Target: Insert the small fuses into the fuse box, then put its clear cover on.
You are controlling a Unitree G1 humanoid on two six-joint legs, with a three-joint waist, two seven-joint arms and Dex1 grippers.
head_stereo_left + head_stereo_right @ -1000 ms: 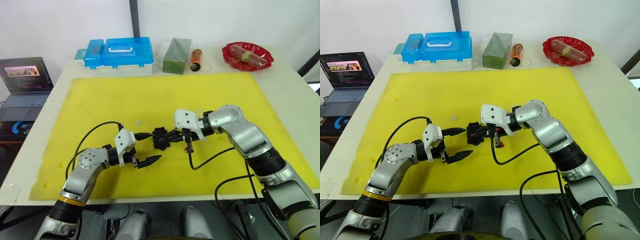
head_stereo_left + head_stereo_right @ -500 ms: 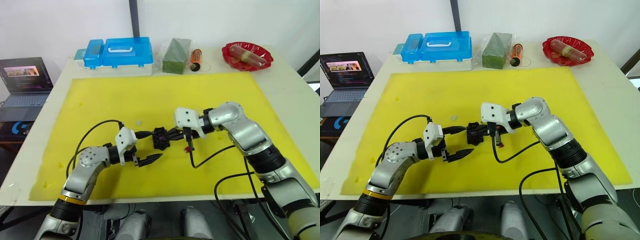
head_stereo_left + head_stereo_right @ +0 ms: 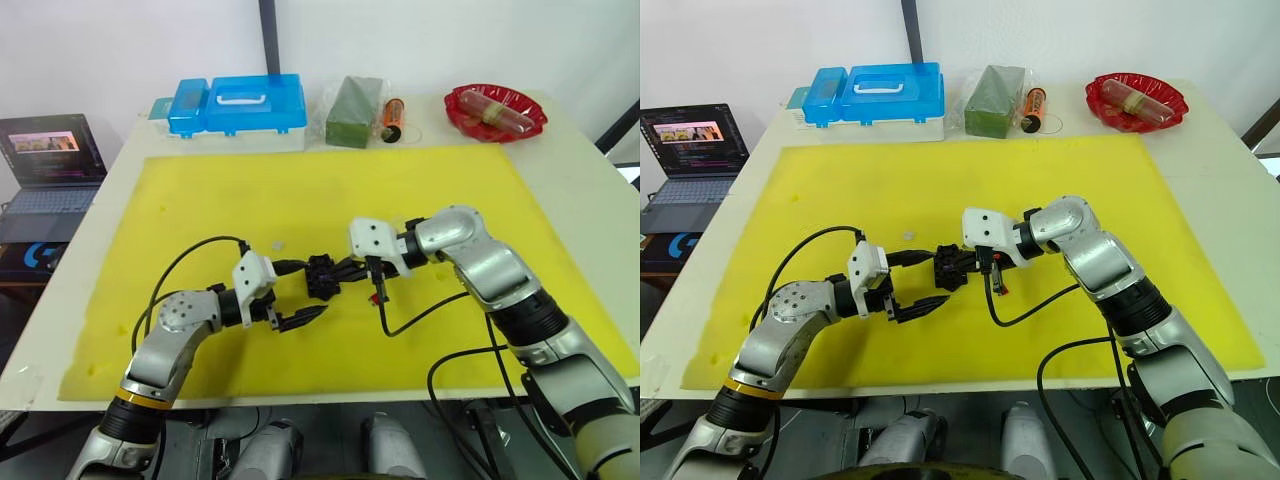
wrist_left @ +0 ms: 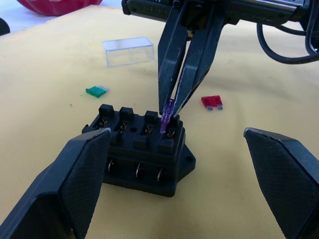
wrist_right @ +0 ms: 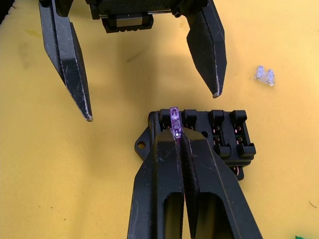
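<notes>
The black fuse box (image 3: 322,277) sits mid-mat on the yellow mat (image 3: 200,200). My right gripper (image 5: 175,132) is shut on a greyish-purple fuse (image 4: 167,117), holding it upright with its lower end at a slot in one end of the fuse box (image 4: 139,149). My left gripper (image 3: 300,292) stands open just left of the box, one finger on each side of it, touching nothing. A green fuse (image 4: 95,91), a red fuse (image 4: 212,101) and the clear cover (image 4: 128,51) lie on the mat beyond the box. A pale fuse (image 5: 264,74) lies nearby.
Along the table's far edge stand a blue case with a white handle (image 3: 240,105), a green block (image 3: 353,110), an orange cylinder (image 3: 392,118) and a red dish (image 3: 495,110). A laptop (image 3: 50,160) sits off the table's left side. Black cables loop beside both wrists.
My left gripper has edged slightly closer to the fuse box. The right gripper has kept the purple fuse at the box with hardly any movement.
</notes>
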